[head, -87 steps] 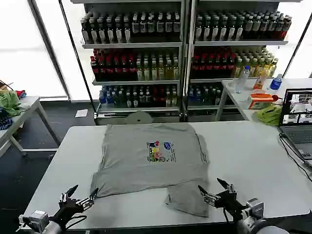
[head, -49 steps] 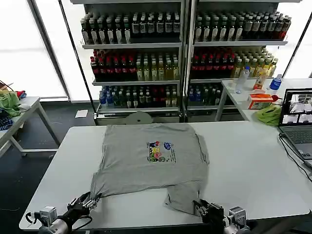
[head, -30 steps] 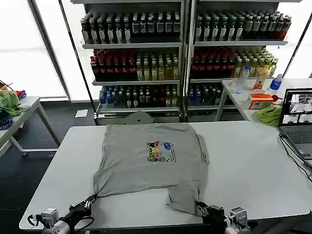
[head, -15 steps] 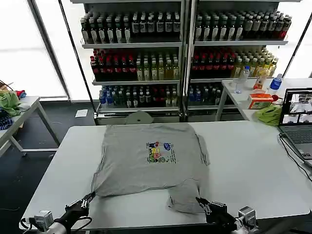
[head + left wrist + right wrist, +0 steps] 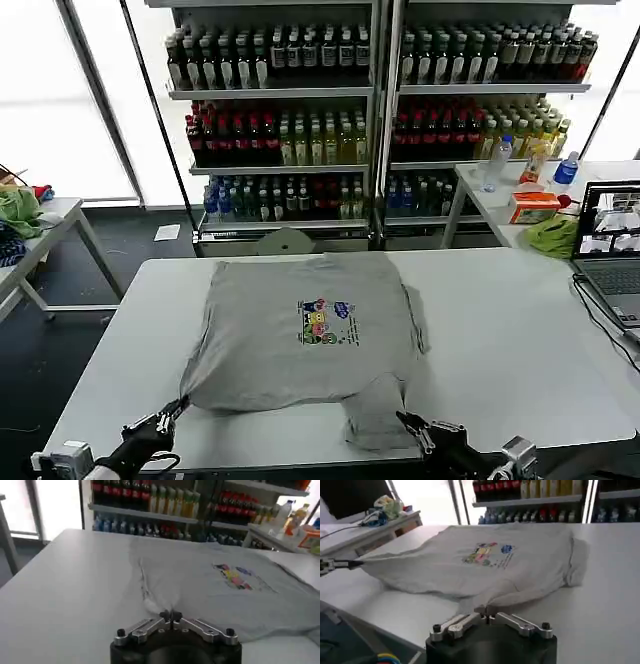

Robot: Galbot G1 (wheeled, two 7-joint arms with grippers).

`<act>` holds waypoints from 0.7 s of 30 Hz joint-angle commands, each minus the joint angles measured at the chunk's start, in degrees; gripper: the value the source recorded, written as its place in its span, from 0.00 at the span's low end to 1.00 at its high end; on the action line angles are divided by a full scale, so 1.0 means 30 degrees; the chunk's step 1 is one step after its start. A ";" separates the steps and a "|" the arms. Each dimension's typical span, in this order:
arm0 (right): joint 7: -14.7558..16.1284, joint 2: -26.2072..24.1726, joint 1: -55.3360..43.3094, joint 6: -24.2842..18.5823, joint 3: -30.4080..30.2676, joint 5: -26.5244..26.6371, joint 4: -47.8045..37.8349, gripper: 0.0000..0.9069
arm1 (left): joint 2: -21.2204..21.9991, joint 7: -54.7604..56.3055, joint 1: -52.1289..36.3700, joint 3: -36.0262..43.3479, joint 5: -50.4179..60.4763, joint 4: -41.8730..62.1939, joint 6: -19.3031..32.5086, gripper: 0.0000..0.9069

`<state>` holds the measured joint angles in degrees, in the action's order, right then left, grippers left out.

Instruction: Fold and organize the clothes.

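Observation:
A light grey short-sleeved shirt (image 5: 300, 320) with a small multicoloured chest print (image 5: 325, 322) lies spread on the white table (image 5: 510, 330), its near hem lifted and bunched. My left gripper (image 5: 178, 404) is shut on the shirt's near left corner (image 5: 162, 600), close to the table's front edge. My right gripper (image 5: 405, 420) is shut on the near right hem (image 5: 492, 599), which hangs in a folded flap. The left wrist view has that gripper (image 5: 170, 614) pinching cloth; the right wrist view has its own gripper (image 5: 485, 611) doing the same, with the left fingertips (image 5: 340, 564) off in the distance.
A laptop (image 5: 612, 240) and cable sit at the table's right edge. Behind it a side table holds a bright green cloth (image 5: 552, 236), bottles and an orange box (image 5: 533, 205). Shelves of bottles (image 5: 380, 110) stand beyond. Another table with cloths (image 5: 20, 215) is far left.
Both grippers shut on the shirt's near corners, then drew them up and toward the front edge. The near hem has lifted and the shirt has slid slightly toward me.

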<state>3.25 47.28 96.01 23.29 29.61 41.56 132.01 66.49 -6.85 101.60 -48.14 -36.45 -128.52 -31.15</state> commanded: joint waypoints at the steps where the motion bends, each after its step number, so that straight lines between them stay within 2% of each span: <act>1: -0.0221 0.0377 -0.2071 -0.0250 -0.0208 0.0175 -0.0331 0.00 | -0.1039 -0.0104 -0.2212 -0.0994 -0.2000 0.0153 -0.0620 0.01; 10: -0.1500 0.1566 -0.5368 -0.0258 -0.1907 -0.0581 -0.2452 0.00 | -0.3417 -0.0245 -0.6203 0.0779 -0.3886 0.3026 -0.0646 0.01; 14: -0.2391 0.2103 -0.7331 -0.0264 -0.2635 -0.0764 -0.3555 0.00 | -0.3937 -0.0488 -0.7491 0.1566 -0.3980 0.4606 -0.0640 0.01; 21: -0.2994 0.3046 -1.0179 -0.0591 -0.4450 -0.1616 -0.6001 0.00 | -0.4302 -0.0835 -0.9864 0.3514 -0.4094 0.7144 -0.0642 0.01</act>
<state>-3.76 54.43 74.00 21.64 20.16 37.89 119.74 56.91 -8.59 84.08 -44.26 -46.06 -117.98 -32.80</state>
